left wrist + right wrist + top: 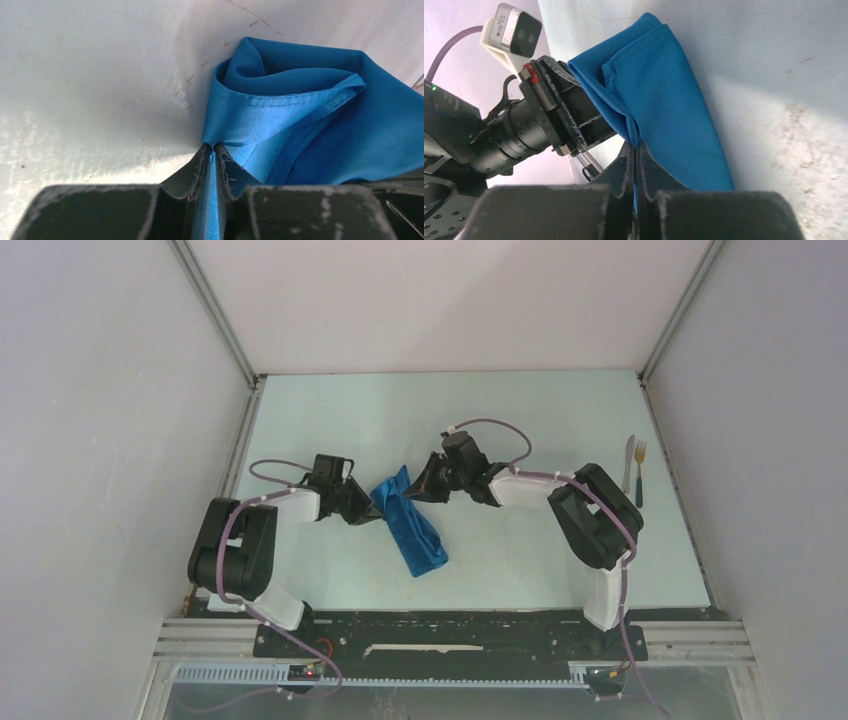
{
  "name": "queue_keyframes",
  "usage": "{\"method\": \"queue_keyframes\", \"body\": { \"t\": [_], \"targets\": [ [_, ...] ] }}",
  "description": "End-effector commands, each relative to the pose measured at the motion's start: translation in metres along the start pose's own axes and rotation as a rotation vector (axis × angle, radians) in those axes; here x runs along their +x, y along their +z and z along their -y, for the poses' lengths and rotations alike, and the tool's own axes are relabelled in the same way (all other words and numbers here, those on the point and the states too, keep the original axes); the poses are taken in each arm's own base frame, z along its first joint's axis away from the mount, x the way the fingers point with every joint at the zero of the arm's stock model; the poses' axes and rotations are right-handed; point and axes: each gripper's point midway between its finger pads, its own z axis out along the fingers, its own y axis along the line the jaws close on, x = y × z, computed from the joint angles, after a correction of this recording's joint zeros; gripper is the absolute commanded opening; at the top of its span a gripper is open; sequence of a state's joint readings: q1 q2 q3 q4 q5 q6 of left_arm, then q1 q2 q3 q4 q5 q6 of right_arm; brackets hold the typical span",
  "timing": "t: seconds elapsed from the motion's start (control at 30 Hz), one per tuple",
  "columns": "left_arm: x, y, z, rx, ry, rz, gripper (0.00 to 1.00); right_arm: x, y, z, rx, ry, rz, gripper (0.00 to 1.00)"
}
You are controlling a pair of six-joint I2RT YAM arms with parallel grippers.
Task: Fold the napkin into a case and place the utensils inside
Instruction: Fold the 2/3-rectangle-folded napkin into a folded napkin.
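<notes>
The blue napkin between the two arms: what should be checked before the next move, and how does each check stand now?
1. Left end effector gripping the napkin: ok, an edge of the cloth is pinched between its fingers.
2. Right end effector gripping the napkin: ok, cloth is clamped there too.
3. Napkin folded into a usable case: cannot tell; it is a long folded strip, and no clear pocket shows.
4. Knife and fork out of the arms' way: ok, they lie side by side by the table's right edge.
5. Utensils inside the napkin: not ok, both lie apart from it.
</notes>
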State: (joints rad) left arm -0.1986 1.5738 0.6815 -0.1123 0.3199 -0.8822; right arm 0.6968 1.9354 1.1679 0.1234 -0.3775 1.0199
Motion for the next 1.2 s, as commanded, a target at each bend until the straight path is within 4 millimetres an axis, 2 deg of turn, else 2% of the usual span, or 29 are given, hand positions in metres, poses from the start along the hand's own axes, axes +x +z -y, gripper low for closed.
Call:
{"method": "queue_keyframes", "body": {
  "t": [0.0, 0.2, 0.4, 0.63, 0.77, 0.87, 1.03, 1.17],
  "targets": [
    [-0.01, 0.003, 0.009, 0.021, 0.034, 0.013, 0.16, -0.006, 0.005, -0.036, -0.088, 0.019, 0.052, 0.0],
    [-0.009, 0.003, 0.009, 0.012, 0.046, -0.006, 0.16, 0.002, 0.022, -0.042, -0.126, 0.013, 0.071, 0.0],
    [-0.013, -0.003, 0.009, -0.012, 0.068, 0.01, 0.16, 0.005, 0.038, -0.029, -0.133, -0.06, 0.084, 0.0],
    [-0.016, -0.012, 0.01, -0.031, 0.093, 0.027, 0.17, 0.016, 0.035, -0.023, -0.199, -0.32, 0.039, 0.0],
    [-0.017, -0.018, 0.011, -0.042, 0.109, 0.028, 0.18, 0.022, 0.032, -0.01, -0.196, -0.375, -0.045, 0.0],
    [-0.015, -0.026, 0.016, -0.018, 0.127, 0.03, 0.27, 0.024, 0.029, -0.002, -0.191, -0.385, -0.086, 0.0],
    [-0.015, -0.053, 0.031, 0.034, 0.169, 0.068, 0.5, 0.03, 0.03, 0.003, -0.191, -0.411, -0.123, 0.0],
    [-0.016, -0.062, 0.048, 0.084, 0.191, 0.063, 0.59, 0.029, 0.03, 0.003, -0.191, -0.421, -0.125, 0.0]
  ]
}}
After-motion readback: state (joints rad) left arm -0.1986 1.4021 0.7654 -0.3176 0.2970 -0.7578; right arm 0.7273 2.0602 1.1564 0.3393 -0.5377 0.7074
